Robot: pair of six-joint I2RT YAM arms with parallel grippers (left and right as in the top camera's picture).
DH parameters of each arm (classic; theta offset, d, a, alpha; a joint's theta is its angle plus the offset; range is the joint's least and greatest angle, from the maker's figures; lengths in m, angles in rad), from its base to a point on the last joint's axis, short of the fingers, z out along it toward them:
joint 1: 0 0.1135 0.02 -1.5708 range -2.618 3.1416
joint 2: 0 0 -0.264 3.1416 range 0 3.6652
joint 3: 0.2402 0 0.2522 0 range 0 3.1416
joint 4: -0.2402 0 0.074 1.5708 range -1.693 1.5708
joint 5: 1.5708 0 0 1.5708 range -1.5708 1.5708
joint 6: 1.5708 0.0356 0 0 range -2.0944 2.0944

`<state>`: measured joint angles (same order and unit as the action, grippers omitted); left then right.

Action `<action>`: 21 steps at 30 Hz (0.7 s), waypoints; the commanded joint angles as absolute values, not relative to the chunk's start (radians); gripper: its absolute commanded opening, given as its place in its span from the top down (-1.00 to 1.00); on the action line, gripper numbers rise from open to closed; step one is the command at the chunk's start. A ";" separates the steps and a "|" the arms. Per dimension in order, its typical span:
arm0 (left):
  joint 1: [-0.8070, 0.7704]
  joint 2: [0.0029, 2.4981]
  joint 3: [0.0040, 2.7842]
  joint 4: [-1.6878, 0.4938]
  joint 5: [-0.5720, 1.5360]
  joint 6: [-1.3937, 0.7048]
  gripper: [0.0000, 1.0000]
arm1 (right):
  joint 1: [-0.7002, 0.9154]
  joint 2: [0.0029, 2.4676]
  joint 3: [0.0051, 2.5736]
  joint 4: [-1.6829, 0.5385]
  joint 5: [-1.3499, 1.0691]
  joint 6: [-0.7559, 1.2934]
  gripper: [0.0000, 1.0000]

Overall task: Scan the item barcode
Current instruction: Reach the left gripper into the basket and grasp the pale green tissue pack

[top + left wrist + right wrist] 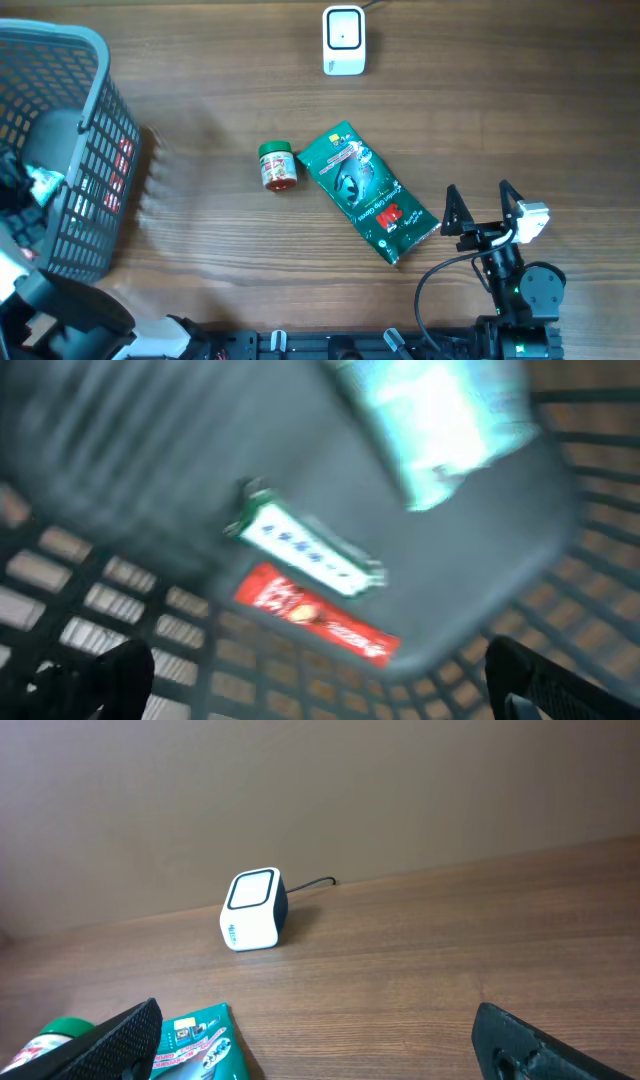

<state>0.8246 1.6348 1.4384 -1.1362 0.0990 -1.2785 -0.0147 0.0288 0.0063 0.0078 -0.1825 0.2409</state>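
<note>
A white barcode scanner [343,40] stands at the table's far edge, also in the right wrist view as the scanner [253,909]. A green pouch [368,192] lies mid-table beside a small green-lidded jar [278,166]. My right gripper [482,207] hovers open and empty to the right of the pouch; the right wrist view shows the gripper [320,1045] with the pouch corner [200,1038] by its left finger. My left gripper [320,695] is open and empty inside the basket [120,575], above a green-and-white packet [305,548], a red packet [315,612] and a pale cyan packet [440,420]. That view is blurred.
The grey mesh basket [110,130] fills the table's left side, with my left arm reaching into it. A cable runs from the scanner off the far edge. Bare wood lies between the scanner and the pouch.
</note>
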 commanded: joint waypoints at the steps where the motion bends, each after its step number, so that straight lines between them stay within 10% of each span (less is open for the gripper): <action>1: 0.753 1.635 1.299 -1.094 -0.036 -1.652 -1.00 | -0.014 0.023 0.005 0.014 -0.183 0.245 -0.99; 13: 0.682 1.826 1.175 -0.818 -0.101 -1.663 -0.98 | -0.013 0.023 0.005 0.014 -0.183 0.246 -0.99; 16: 0.682 1.855 1.176 -0.813 -0.076 -1.546 0.32 | -0.014 0.023 0.005 0.014 -0.183 0.246 -0.99; 21: 0.704 1.763 1.279 -0.733 -0.014 -1.163 0.73 | -0.013 0.023 0.005 0.014 -0.183 0.245 -0.99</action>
